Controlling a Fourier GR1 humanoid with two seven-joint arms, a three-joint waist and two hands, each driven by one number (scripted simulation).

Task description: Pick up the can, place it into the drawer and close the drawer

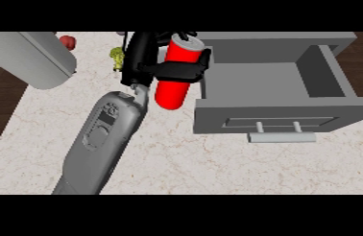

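Head view: my left hand (164, 67) curled round red can (174, 76), fingers wrapped across its middle, can tilted, held above counter (212, 163) just left of open grey drawer (284, 116). Drawer handle (281, 137) faces me. My left forearm (35, 55) shows at lower left; my right hand out of sight.

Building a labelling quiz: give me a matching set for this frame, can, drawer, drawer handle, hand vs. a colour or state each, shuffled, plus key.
Things:
1. can
2. drawer
3. drawer handle
4. hand

States:
A. black, curled round something
B. red, held above the counter
C. pulled open, nothing inside
D. pale bar on the front panel

Pairs: 1-B, 2-C, 3-D, 4-A
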